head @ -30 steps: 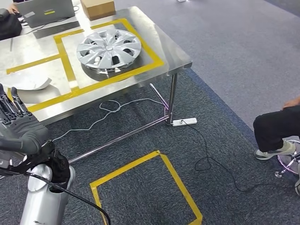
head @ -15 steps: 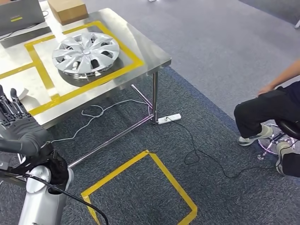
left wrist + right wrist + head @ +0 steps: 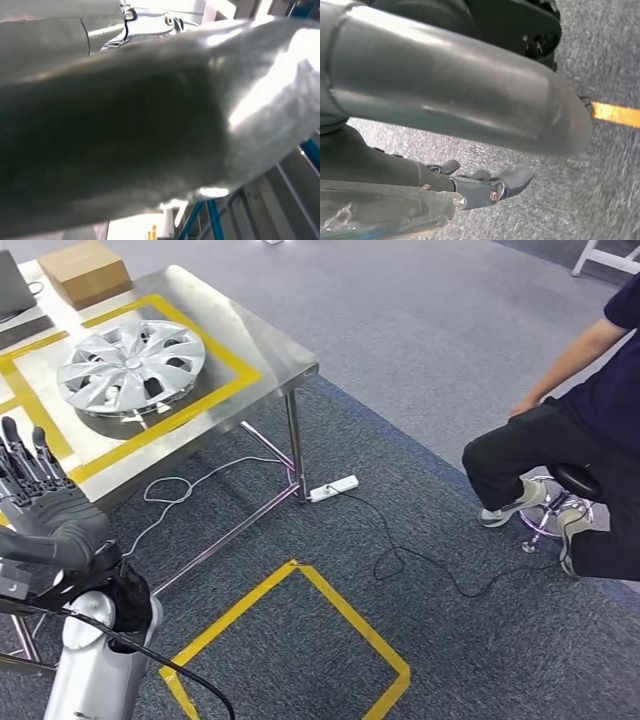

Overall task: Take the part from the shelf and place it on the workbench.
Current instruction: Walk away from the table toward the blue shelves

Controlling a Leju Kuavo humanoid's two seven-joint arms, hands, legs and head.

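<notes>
From the head view I see my left hand (image 3: 45, 510) up with fingers apart, holding nothing, the part (image 3: 131, 365) on the bench (image 3: 249, 335), and by the right wrist my right hand (image 3: 490, 187) hangs loose, so I should turn slowly.

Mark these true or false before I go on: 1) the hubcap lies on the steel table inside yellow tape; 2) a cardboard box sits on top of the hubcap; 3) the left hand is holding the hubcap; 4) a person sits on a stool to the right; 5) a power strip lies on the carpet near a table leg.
1) True: the hubcap lies on the table inside taped lines.
2) False: the cardboard box sits apart, further back.
3) False: the left hand is raised, holding nothing.
4) True: person, stool.
5) True: power strip.
</notes>
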